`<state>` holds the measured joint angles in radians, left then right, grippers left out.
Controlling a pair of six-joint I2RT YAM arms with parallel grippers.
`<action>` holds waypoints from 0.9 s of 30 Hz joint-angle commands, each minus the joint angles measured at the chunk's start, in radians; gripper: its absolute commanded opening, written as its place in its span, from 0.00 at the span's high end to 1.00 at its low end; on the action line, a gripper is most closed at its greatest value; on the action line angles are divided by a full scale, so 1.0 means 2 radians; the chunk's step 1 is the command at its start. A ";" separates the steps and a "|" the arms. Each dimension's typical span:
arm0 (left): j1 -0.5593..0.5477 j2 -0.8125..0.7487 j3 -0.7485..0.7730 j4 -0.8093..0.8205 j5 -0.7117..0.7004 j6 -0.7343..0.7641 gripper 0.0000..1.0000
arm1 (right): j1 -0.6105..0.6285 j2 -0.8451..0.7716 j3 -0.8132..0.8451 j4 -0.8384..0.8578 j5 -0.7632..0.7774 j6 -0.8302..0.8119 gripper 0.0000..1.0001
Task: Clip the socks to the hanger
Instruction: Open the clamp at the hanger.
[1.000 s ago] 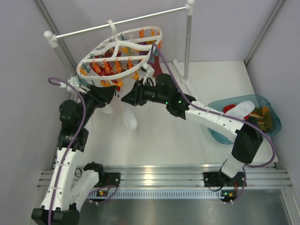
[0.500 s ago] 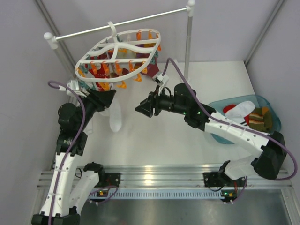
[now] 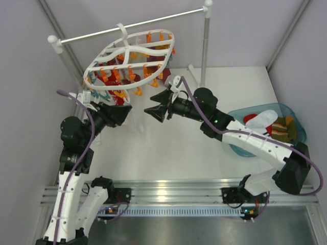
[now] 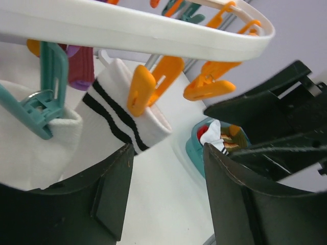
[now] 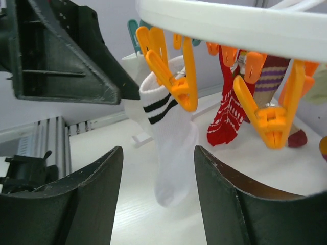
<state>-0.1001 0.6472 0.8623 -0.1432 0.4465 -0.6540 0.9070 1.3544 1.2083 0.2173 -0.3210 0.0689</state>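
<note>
Left fingers (image 4: 110, 204) and right fingers (image 5: 240, 214) are both spread wide with nothing in them, facing each other just under the hanger (image 5: 230, 23). The striped sock (image 5: 171, 127) hangs off an orange clip (image 5: 180, 84), so I'd say that one's done. The next socks (image 3: 263, 118) are in the blue basin (image 3: 299, 137) on the table (image 3: 168, 153). Back out low, because the dangling clips, the red sock (image 5: 227, 120) and the rail stand (image 3: 204, 51) crowd in close.

The top view looks steeply down from above and behind the arm bases, taking in the whole desk (image 3: 173, 153) from afar. Both wrist views sit close under the hanger (image 4: 153, 35), roughly level, facing each other; they share the black-striped sock (image 5: 171, 120)
</note>
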 commanded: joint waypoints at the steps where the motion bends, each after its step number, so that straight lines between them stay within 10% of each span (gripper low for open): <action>1: 0.000 -0.016 0.014 0.023 0.053 0.023 0.38 | 0.001 0.025 0.042 0.058 -0.014 -0.059 0.43; 12: 0.000 -0.021 0.021 0.042 0.151 0.024 0.38 | 0.006 0.064 0.085 0.082 -0.001 -0.097 0.42; 27: 0.000 0.025 0.086 0.037 0.058 -0.019 0.46 | 0.030 0.084 0.095 0.082 0.014 -0.157 0.51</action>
<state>-0.1001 0.6907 0.9863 -0.1265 0.6338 -0.6651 0.9310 1.5181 1.3319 0.3363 -0.3092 -0.1974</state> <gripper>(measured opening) 0.545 0.497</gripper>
